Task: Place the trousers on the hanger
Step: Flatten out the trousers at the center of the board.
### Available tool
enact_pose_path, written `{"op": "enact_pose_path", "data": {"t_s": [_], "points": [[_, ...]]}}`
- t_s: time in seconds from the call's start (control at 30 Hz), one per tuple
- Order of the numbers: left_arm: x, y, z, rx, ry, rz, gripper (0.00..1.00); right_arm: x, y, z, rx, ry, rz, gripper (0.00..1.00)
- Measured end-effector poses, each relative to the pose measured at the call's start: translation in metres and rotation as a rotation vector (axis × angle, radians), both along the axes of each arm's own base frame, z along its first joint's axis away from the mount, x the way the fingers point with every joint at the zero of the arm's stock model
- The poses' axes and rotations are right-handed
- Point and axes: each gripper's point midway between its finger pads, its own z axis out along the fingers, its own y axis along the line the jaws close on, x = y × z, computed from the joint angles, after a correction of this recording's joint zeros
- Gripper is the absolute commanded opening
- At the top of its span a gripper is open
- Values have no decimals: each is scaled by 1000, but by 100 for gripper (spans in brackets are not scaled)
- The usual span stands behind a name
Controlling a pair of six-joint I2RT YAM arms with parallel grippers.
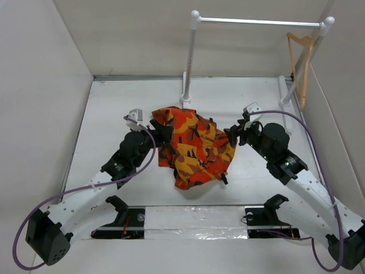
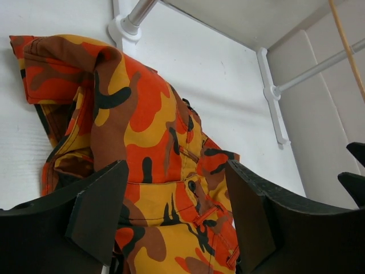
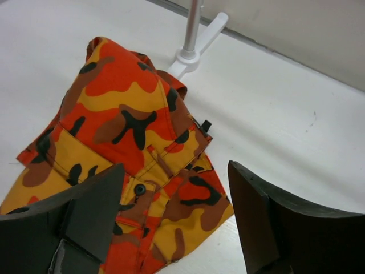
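at table point(image 1: 114, 103) centre the trousers point(image 1: 194, 145) lay crumpled, with the left gripper point(image 1: 158, 129) high above their 9 o'clock edge and the right gripper point(image 1: 234, 136) high above 3 o'clock, both spread wide, apparently to pinch the fabric, while the hanger point(image 1: 302, 63) hung from the rail point(image 1: 259, 21) at 1 o'clock.

The trousers point(image 1: 194, 147) lie heaped in the middle of the bench point(image 1: 114, 103). The left arm's fingers point(image 2: 97, 211) hover well above the heap's left edge, the right arm's fingers point(image 3: 94, 205) well above its right edge. Behind the heap stands the rail point(image 1: 259, 22), with one post just beyond the trousers. The hanger point(image 1: 300, 63) hangs at the rail's right end, well apart from them.
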Motion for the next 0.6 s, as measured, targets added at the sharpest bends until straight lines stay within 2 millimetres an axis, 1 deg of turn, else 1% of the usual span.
{"op": "enact_pose_path", "data": {"t_s": [0.03, 0.07, 0.1, 0.13, 0.2, 0.23, 0.3, 0.33, 0.4, 0.47, 0.5, 0.53, 0.6], "points": [[0, 0, 0, -1, 1, 1, 68, -1, 1, 0, 1, 1, 6, 43], [0, 1, -1, 0, 4, 4, 68, -1, 2, 0, -2, 0, 12, 25], [0, 1, -2, 2, 8, 8, 67, -1, 2, 0, -6, -3, 18, 11], [0, 2, -4, 7, 15, 13, 62, -2, 3, -1, -3, 0, 21, 0], [-1, 6, -9, 20, 37, 30, 50, -1, 3, -2, 0, 6, 20, 0], [-1, 8, -12, 24, 50, 40, 33, -1, 4, -3, -1, 11, 19, 0], [-2, 14, -20, 38, 80, 67, 13, 2, 5, -8, -11, 24, 19, 0], [-3, 17, -25, 45, 97, 81, 0, 3, 6, -12, -18, 36, 19, 0], [-5, 25, -32, 65, 126, 108, 0, 8, 9, -24, -38, 69, 19, 0], [-8, 33, -38, 71, 155, 130, 0, 15, 12, -41, -64, 112, 14, 1], [-9, 38, -41, 70, 173, 146, 0, 18, 13, -50, -78, 138, 9, 5], [-9, 44, -44, 68, 188, 162, 2, 21, 14, -59, -89, 160, 5, 17], [-10, 56, -55, 66, 228, 187, 15, 26, 18, -77, -107, 211, 0, 38]]}}
